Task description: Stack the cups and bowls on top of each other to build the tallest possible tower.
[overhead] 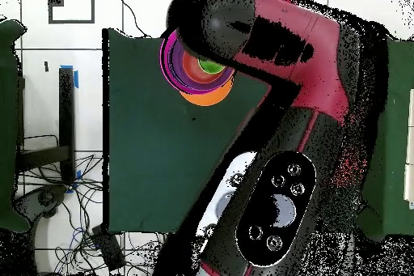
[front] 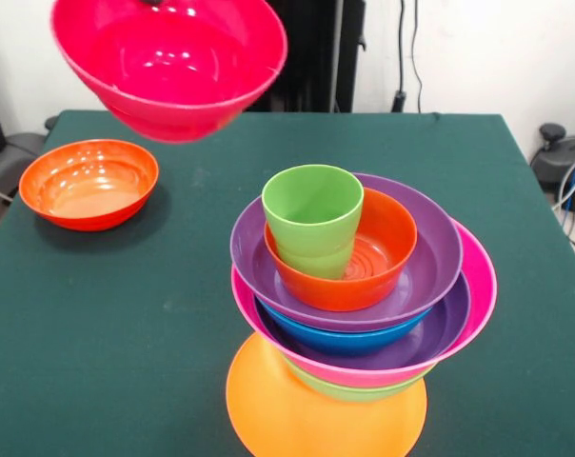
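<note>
The tower (front: 359, 314) stands at the front middle of the table. Its base is an upturned orange bowl (front: 316, 414). Above it nest a green bowl (front: 354, 388), a pink bowl (front: 480, 286), a purple bowl (front: 447, 322), a blue bowl (front: 345, 341), a second purple bowl (front: 432, 255) and a red-orange bowl (front: 387, 249). The light-green cup (front: 311, 214) stands upright on top. My gripper (front: 154, 3) shows only as a dark tip at the top edge. It holds a magenta-red bowl (front: 168, 67) in the air, tilted, up and to the left of the tower. In the overhead view the tower (overhead: 204, 74) shows partly under the arm.
A second red-orange bowl (front: 89, 183) sits upright on the green table (front: 126, 333) at the far left. The arm (overhead: 307, 70) covers much of the overhead view. Cables lie on the floor (overhead: 73, 224) beside the table.
</note>
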Available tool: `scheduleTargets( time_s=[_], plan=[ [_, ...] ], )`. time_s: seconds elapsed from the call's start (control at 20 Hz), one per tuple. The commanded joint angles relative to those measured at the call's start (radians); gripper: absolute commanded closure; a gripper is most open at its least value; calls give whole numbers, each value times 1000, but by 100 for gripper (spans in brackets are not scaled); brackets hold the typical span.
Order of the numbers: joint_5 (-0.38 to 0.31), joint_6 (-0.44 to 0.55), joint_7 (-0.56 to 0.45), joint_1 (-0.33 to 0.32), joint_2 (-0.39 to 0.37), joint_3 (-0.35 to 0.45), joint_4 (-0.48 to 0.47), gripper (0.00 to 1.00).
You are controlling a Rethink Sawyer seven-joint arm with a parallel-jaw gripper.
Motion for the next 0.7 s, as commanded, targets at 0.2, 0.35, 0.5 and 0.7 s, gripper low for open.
scheduleTargets(
  time_s=[0.2, 0.35, 0.5, 0.7],
  plan=[
    [61, 9, 231, 25, 44, 68, 29, 100],
    [81, 8, 231, 27, 46, 66, 27, 100],
    [99, 12, 232, 31, 53, 67, 21, 100],
    [115, -2, 232, 42, 57, 68, 39, 100]
  ],
)
